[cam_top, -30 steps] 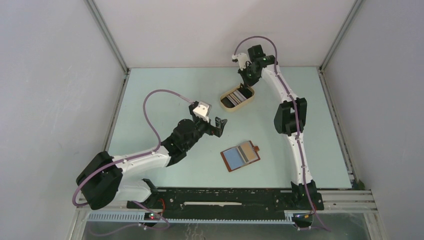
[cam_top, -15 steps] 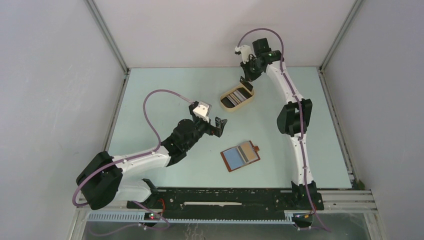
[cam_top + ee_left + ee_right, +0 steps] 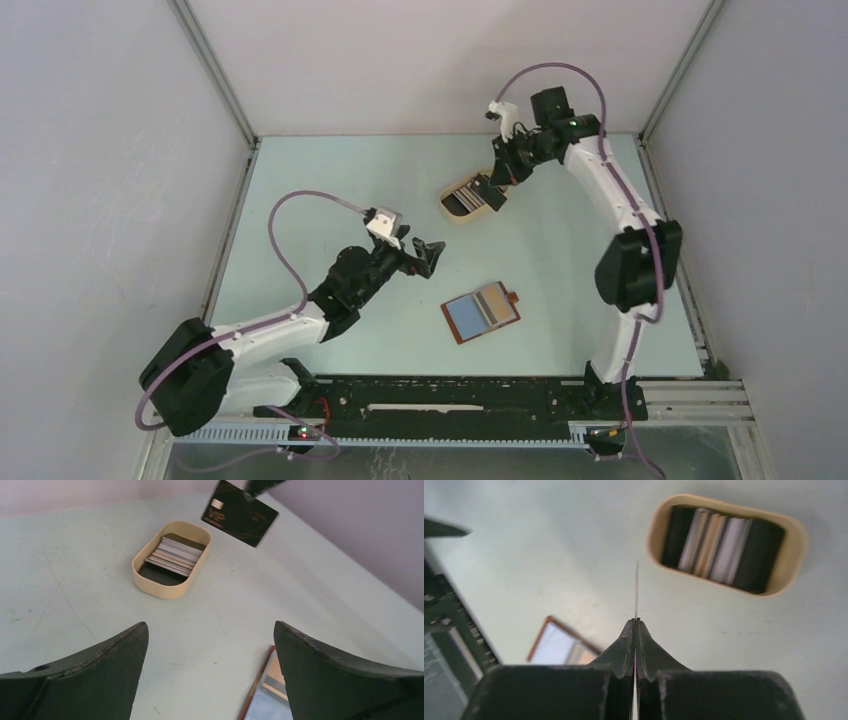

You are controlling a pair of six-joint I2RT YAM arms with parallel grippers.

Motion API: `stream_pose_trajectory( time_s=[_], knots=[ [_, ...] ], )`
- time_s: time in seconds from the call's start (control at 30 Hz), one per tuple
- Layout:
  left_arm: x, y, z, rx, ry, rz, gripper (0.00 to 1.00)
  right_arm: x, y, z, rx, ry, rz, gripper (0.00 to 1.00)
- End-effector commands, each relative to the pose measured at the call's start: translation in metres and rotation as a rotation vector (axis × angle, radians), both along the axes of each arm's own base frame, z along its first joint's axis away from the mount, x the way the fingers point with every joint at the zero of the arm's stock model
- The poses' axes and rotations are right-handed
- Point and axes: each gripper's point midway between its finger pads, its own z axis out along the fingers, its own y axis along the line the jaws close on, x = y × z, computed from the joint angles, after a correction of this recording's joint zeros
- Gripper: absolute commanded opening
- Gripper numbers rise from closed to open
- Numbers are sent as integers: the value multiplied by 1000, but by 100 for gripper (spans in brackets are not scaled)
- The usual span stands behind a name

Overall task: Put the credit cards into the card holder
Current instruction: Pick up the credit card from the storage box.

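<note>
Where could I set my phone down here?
Bare table lies far-left, between the wall and the beige tray, and right of the card holder. Crowded: the middle, where the open left gripper and the right gripper with its black card hover.

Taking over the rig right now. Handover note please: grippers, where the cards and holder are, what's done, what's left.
Left gripper: open, empty, above the table, touching nothing.
Right gripper: shut on one black card, held in the air beside the beige tray.
Other cards: stacked on edge in the tray.
The card holder: lying open on the table, nearer the arm bases, nothing touching it.
Done: one card in the grip. Whether the holder's slots already hold any, cannot tell.
Left: carry this card to the holder, slot it in, then the rest.
</note>
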Motion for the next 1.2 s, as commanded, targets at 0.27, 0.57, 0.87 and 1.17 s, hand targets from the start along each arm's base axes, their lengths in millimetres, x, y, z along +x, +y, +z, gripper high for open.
stream_pose_trajectory(
  time_s=[0.27, 0.57, 0.87, 1.17],
  knots=[
    [-105, -2, 61, -676, 112, -422, 100, -150, 18, 48, 452, 133, 219, 0],
    [-121, -23, 42, -803, 277, -455, 97, -190, 25, 49, 679, 307, 334, 0],
    [-100, -52, 36, -848, 341, -417, 78, -201, 33, 47, 716, 381, 375, 0],
    [-95, -64, 48, -858, 321, -436, 70, -202, 37, 40, 719, 418, 383, 0]
  ],
)
